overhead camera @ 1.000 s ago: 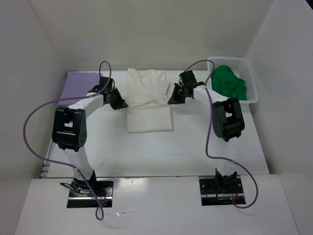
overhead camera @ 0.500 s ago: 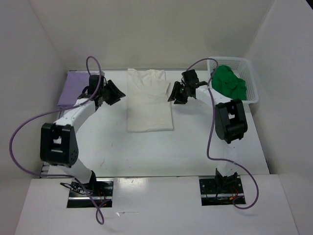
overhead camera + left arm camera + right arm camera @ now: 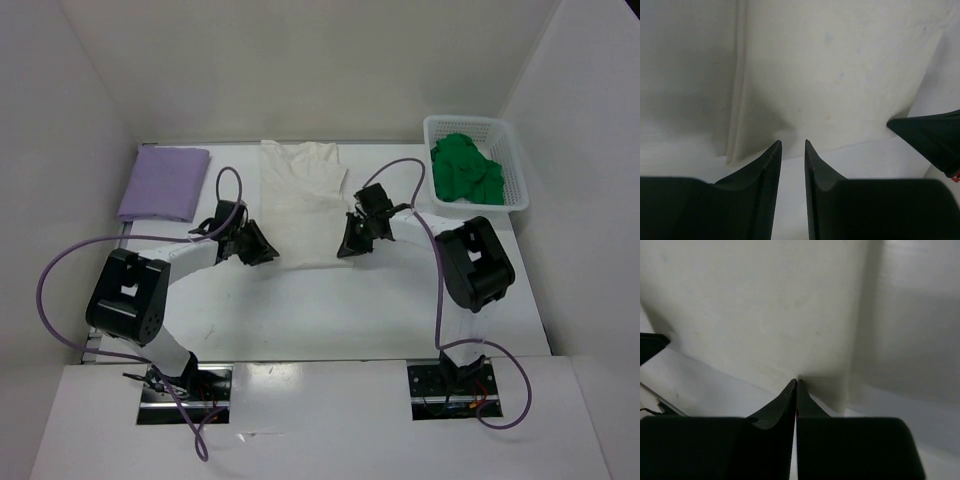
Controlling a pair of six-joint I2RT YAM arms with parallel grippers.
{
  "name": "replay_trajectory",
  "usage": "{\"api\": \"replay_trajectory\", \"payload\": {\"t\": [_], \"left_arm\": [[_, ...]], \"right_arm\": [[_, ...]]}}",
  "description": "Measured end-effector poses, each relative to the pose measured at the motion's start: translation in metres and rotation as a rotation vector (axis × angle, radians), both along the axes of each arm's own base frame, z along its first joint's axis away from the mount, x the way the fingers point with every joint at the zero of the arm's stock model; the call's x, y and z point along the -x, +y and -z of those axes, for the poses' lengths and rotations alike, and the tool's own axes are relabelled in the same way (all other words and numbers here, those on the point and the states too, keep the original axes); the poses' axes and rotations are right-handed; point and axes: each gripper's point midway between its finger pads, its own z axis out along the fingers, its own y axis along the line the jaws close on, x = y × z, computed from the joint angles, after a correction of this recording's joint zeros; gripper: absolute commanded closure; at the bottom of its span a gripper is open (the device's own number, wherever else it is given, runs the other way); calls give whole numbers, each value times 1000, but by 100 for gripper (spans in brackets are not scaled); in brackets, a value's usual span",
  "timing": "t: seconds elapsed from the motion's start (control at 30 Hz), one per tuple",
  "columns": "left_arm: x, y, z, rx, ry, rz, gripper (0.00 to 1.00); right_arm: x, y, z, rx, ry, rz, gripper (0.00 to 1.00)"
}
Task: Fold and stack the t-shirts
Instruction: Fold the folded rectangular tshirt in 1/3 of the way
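The cream-white t-shirt (image 3: 303, 200) lies flat in the middle of the table, with its long sides folded in. My left gripper (image 3: 263, 252) is at its near left corner, jaws a narrow gap apart at the hem (image 3: 793, 144), nothing between them. My right gripper (image 3: 345, 248) is at the near right corner, jaws shut just above the hem of the cream shirt (image 3: 796, 381). The lavender t-shirt (image 3: 165, 183) lies folded at the far left. The green t-shirt (image 3: 465, 170) is bunched in the basket.
The white lattice basket (image 3: 515, 195) stands at the far right by the wall. White walls close the table on the left, back and right. In the left wrist view the right gripper's fingertip (image 3: 930, 135) shows beyond the cream shirt's near edge.
Both grippers have come from the far half of the cream shirt down to its near corners. The left arm swung back from beside the lavender shirt.
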Motion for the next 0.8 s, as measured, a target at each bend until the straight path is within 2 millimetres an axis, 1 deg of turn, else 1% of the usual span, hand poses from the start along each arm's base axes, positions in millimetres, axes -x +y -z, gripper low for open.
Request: {"api": "replay_trajectory", "payload": {"t": [0.03, 0.1, 0.17, 0.27, 0.3, 0.33, 0.4, 0.43, 0.47, 0.53, 0.67, 0.7, 0.77, 0.8], "left_arm": [[1, 1, 2, -1, 4, -2, 68], [5, 2, 7, -6, 14, -2, 68], [9, 4, 14, -16, 32, -2, 68], [19, 11, 27, -43, 63, -16, 62], [20, 11, 27, -42, 60, -15, 61], [19, 12, 26, -45, 51, -18, 61], [21, 15, 24, -55, 42, -24, 56], [23, 16, 23, -59, 40, -26, 54], [25, 18, 22, -64, 39, -30, 52], [31, 23, 17, -73, 37, -38, 44], [37, 34, 2, -88, 6, -64, 44], [37, 36, -1, -89, -2, -69, 46], [37, 39, -2, -98, -7, -80, 46], [38, 41, 0, -103, -3, -83, 46]], "right_arm": [[8, -5, 9, 11, 28, 6, 96], [18, -11, 21, 24, 65, 18, 96], [23, -14, 28, 31, 80, 27, 96], [24, -15, 31, 17, 80, 47, 96], [24, -15, 30, 11, 74, 52, 95], [25, -15, 30, 7, 72, 56, 86], [27, -15, 28, -1, 72, 63, 77], [27, -16, 25, -3, 68, 65, 71], [28, -16, 22, -6, 66, 67, 68], [27, -16, 14, -10, 47, 69, 62], [26, -20, -13, -38, -17, 81, 56], [28, -22, -19, -47, -31, 87, 56], [32, -28, -21, -48, -34, 100, 55], [35, -31, -17, -44, -22, 110, 55]]}}
